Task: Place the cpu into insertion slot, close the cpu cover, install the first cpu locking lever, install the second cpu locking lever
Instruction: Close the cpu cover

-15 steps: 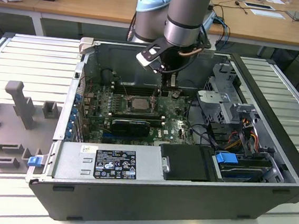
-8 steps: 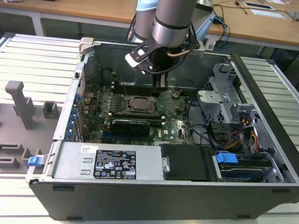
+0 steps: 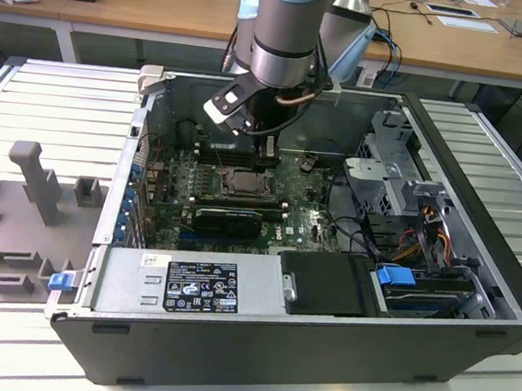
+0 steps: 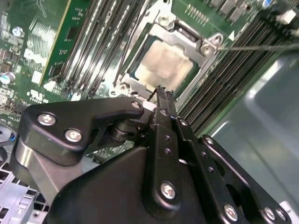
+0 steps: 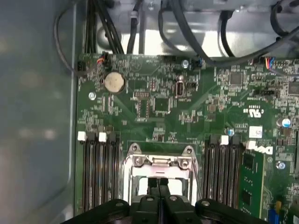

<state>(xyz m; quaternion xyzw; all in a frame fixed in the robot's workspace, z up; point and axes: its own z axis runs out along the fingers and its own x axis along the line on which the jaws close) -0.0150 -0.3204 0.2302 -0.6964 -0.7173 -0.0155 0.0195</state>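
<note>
The cpu (image 4: 163, 63), a pale silver square, lies in the insertion slot (image 3: 222, 169) on the green board. The cpu cover (image 4: 205, 49), a silver frame plate, lies flat around the chip's face, and its hinge edge (image 5: 159, 161) appears in the first wrist view. A thin metal lever rod (image 4: 261, 46) runs out from one corner of the cover. My gripper (image 4: 161, 92) hangs just above the far edge of the socket with its black fingers pressed together and nothing between them. In the exterior view the gripper (image 3: 270, 152) sits inside the case, over the socket.
Long black memory slots (image 5: 98, 172) flank the socket on both sides. A black ribbed card (image 3: 229, 218) lies beside it. The power supply (image 3: 188, 285), drive cage (image 3: 398, 167) with cables, and the case walls (image 3: 479, 235) close in the space. A coin battery (image 5: 114, 82) sits farther along the board.
</note>
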